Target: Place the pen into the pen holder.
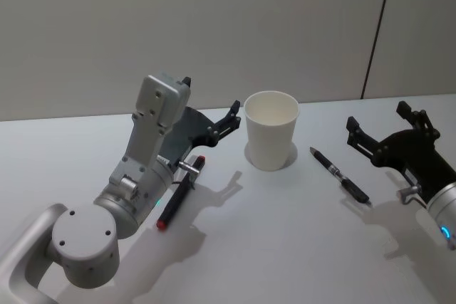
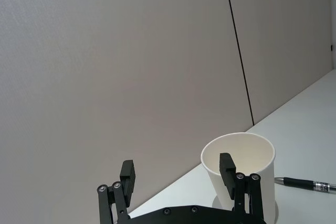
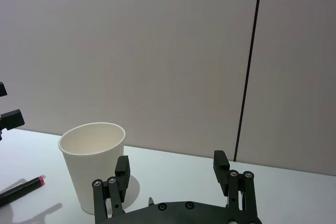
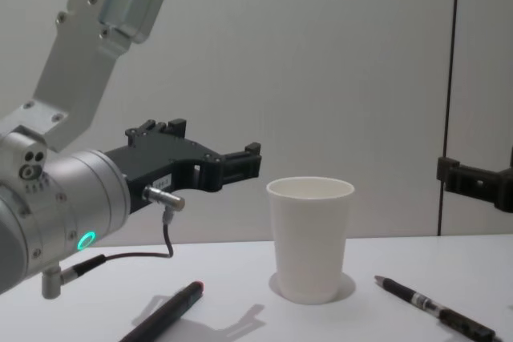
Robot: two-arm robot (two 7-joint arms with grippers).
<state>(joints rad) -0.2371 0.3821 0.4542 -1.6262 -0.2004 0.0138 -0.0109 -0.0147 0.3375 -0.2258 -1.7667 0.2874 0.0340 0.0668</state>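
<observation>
Both claws were wide open and empty: left gripper [image 2: 177, 167] beside the pen holder [image 1: 271, 133], right gripper [image 1: 380, 119] near the pen [image 1: 340, 176]. Best move looked like a mid-barrel pinch, then tipping it upright before lowering, since that light cup would knock over easily.

Silver-grey left arm [image 1: 146, 133], round joint caps w/ small screws, cyan LED ring [image 4: 86, 239], thin black cable [image 4: 152, 255]. Black left gripper [image 2: 177, 166] & right gripper [image 3: 171, 162], silver screw heads.

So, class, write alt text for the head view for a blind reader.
A paper cup stands upright on a table, a black pen right of it, a red-tipped marker left. The left pincer and right pincer flank it, open.
</observation>
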